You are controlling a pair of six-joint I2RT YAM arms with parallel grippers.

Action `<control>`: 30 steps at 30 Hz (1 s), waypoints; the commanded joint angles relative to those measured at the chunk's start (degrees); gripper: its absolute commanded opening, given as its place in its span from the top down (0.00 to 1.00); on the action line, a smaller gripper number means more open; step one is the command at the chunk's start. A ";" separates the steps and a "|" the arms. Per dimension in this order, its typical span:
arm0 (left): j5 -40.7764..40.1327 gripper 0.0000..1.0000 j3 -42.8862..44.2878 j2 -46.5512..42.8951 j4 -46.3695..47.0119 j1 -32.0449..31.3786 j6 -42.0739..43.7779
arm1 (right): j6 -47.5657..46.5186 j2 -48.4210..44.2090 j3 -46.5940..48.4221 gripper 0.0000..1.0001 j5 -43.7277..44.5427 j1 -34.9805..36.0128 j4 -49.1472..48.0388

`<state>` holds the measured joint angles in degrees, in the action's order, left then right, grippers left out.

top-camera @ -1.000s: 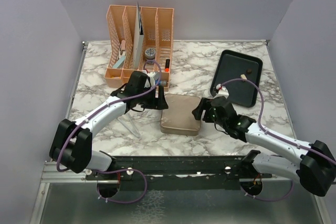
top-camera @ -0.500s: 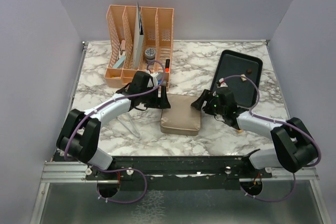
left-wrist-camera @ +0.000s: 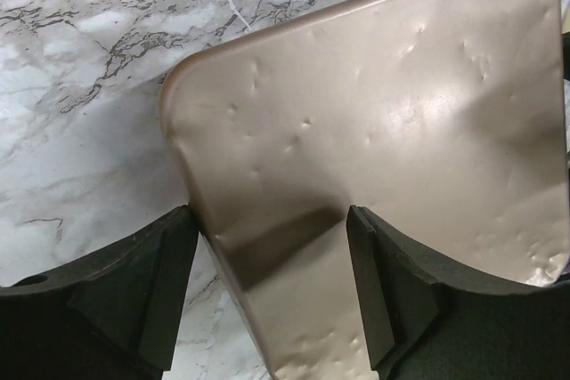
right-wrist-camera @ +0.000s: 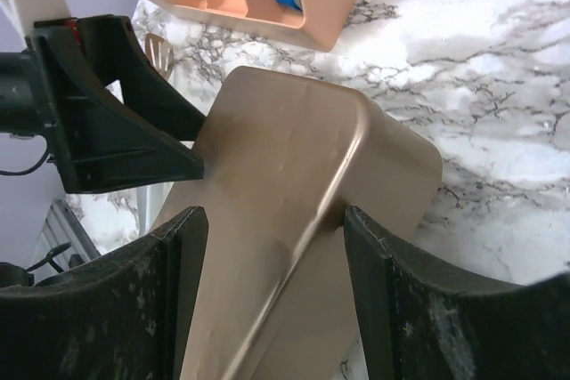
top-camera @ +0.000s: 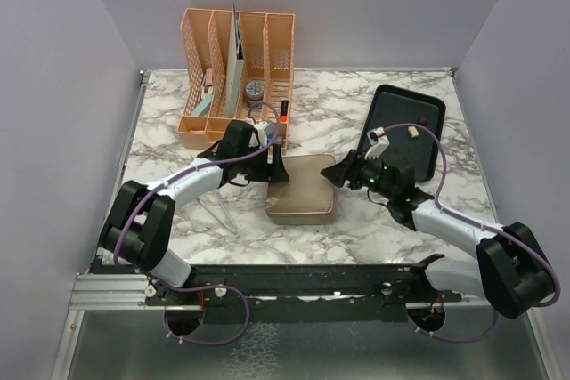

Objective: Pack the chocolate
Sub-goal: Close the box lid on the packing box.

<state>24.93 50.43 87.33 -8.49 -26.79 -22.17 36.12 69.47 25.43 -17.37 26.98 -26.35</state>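
Chocolate shows only as two tiny bits (top-camera: 415, 131) on the black tray (top-camera: 392, 106), at the right of the surface (top-camera: 329, 104). Left hand (top-camera: 278, 166) and right hand (top-camera: 337, 173) both gape wide, straddling opposite sides of the closed gold tin (top-camera: 303, 191). Whether they touch it is unclear, and its contents are hidden.

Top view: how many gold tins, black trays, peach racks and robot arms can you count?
Gold tin: 1
Black tray: 1
Peach rack: 1
Robot arms: 2 (left arm, right arm)
Total: 5
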 commanded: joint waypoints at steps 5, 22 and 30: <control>4.85 0.28 -0.01 1.27 3.76 -1.07 -1.51 | -3.24 5.55 4.71 0.36 3.47 0.54 6.99; 2.57 0.28 1.62 -0.28 0.84 -1.43 -0.94 | 6.80 7.58 -0.41 0.48 -8.94 -0.70 -11.92; -0.11 0.34 3.83 -5.87 -1.94 -1.34 -0.99 | -0.54 -2.94 4.63 0.36 5.00 -0.70 13.58</control>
<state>25.06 51.16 85.67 -10.11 -27.88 -22.87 39.53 71.77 26.59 -20.23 26.50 -25.06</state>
